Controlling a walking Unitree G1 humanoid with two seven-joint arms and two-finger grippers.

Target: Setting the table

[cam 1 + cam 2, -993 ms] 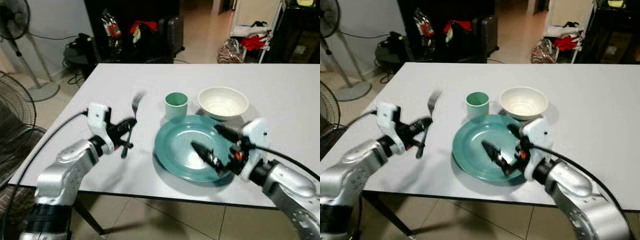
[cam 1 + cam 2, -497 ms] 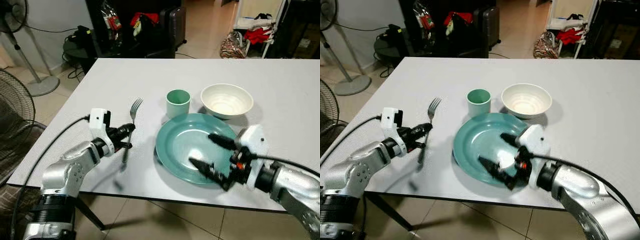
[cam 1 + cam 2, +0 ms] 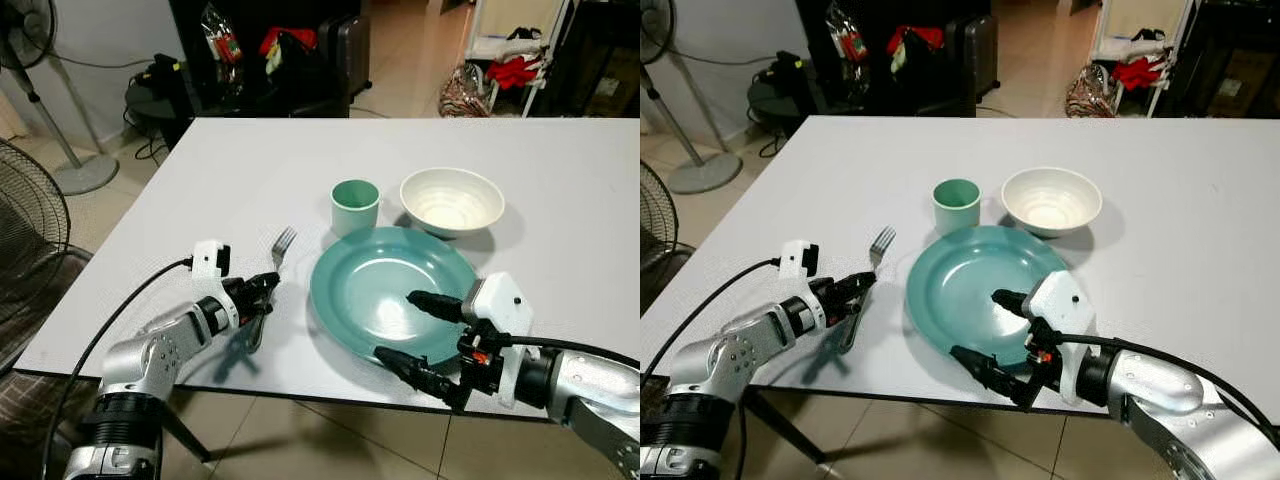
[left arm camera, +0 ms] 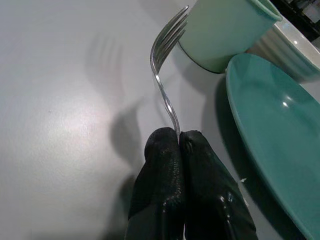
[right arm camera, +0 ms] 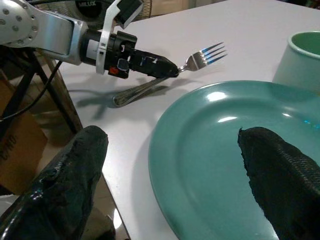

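Left tool (image 3: 268, 288) is clenched on a fork (image 3: 279, 246), held just left of the green plate (image 3: 390, 290) on the desk (image 3: 560, 180). Right tool (image 3: 420, 335) is spread wide at the plate's near rim. Cup (image 3: 354, 206) and bowl (image 3: 451, 201) are set behind the plate.

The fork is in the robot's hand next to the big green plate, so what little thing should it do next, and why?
Probably lower the fork until it lies flat on the table, then let go. The left tool is shut on the neck, with the tines raised off the table beside the teal plate. The right tool is open at the plate's near rim.
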